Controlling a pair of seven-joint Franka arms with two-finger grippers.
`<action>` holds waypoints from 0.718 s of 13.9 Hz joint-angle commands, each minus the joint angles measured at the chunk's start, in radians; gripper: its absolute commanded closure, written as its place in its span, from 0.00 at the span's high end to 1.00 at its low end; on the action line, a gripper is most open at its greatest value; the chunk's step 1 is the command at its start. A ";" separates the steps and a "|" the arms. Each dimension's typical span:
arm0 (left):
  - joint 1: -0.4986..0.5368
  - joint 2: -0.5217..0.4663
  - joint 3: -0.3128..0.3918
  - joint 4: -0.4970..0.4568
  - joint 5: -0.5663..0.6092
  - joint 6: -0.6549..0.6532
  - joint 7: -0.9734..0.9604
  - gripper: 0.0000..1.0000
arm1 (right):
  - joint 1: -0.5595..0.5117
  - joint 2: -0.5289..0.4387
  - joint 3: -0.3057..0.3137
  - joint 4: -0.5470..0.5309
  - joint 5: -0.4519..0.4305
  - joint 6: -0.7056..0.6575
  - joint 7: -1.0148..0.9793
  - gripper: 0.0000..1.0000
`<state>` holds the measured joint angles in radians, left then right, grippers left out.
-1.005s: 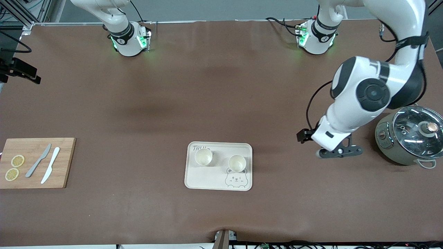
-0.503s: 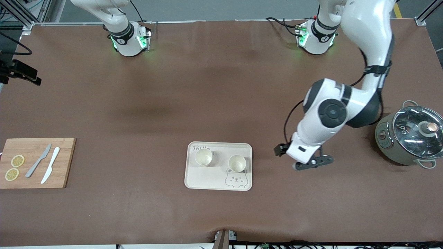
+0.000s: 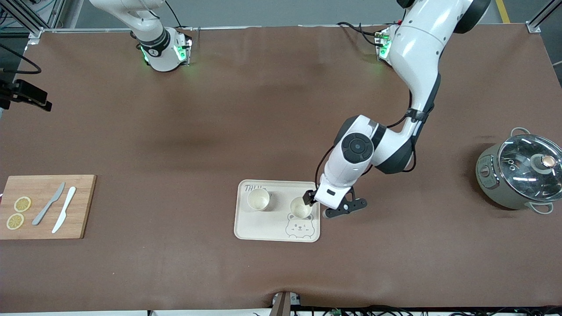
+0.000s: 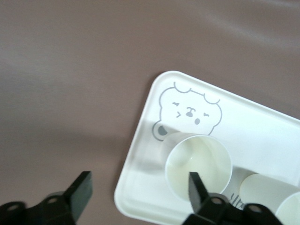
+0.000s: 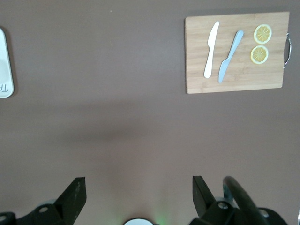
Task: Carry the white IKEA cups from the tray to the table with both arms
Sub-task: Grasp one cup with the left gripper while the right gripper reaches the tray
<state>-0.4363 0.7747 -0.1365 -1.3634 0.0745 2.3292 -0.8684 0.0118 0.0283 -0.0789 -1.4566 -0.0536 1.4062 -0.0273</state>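
The left gripper (image 4: 136, 187) hangs wide open and empty over the tray's (image 3: 257, 228) edge, by one white cup (image 3: 300, 207). The right gripper (image 5: 136, 192) waits, open and empty.

Clock directions are read in the front view, with twelve toward the robots' bases. A cream rectangular bear-printed tray (image 3: 263, 228) lies at the table's six o'clock. It carries two small cream-white handleless cups: one (image 3: 258, 199) at its eleven o'clock corner, the other (image 3: 300, 208) at that cup's three o'clock, touching the bear print. The left gripper (image 4: 138, 179) hangs spread over the tray's three o'clock edge.

At the tray's nine o'clock lies a bamboo cutting board (image 3: 79, 219). Two lemon slices (image 3: 22, 204) are at its nine o'clock edge and a grey knife (image 3: 49, 203) is midway, with a white knife (image 3: 64, 215) at that knife's three o'clock.

A grey-green glass-lidded pot (image 3: 496, 184) stands at the tray's three o'clock. The right gripper (image 5: 138, 182) waits, spread, over bare table.
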 commanded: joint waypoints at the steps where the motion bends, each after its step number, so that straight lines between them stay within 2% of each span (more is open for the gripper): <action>1: -0.019 0.047 0.009 0.035 0.022 0.016 -0.027 0.76 | -0.013 0.080 0.008 0.025 -0.026 0.001 -0.005 1.00; 4: -0.033 0.075 0.009 0.032 0.022 0.027 -0.029 0.55 | -0.050 0.099 0.011 0.025 -0.009 0.031 -0.035 1.00; 5: -0.035 0.080 0.009 0.030 0.022 0.027 -0.027 0.38 | -0.047 0.107 0.011 0.024 -0.012 0.033 -0.036 1.00; 6: -0.053 0.080 0.009 0.027 0.022 0.027 -0.029 0.15 | -0.047 0.122 0.011 0.024 -0.009 0.034 -0.034 1.00; 7: -0.070 0.078 0.012 0.027 0.024 0.021 -0.037 0.00 | -0.046 0.149 0.014 0.024 -0.006 0.036 -0.033 1.00; 8: -0.071 0.078 0.015 0.026 0.031 0.015 -0.041 0.00 | -0.038 0.160 0.016 0.024 0.001 0.051 -0.028 1.00; 10: -0.079 0.071 0.028 0.026 0.085 -0.013 -0.043 0.00 | -0.018 0.192 0.016 0.021 0.072 0.083 -0.020 1.00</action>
<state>-0.5004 0.8451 -0.1300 -1.3596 0.1022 2.3507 -0.8816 -0.0158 0.1822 -0.0701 -1.4569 -0.0300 1.4771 -0.0495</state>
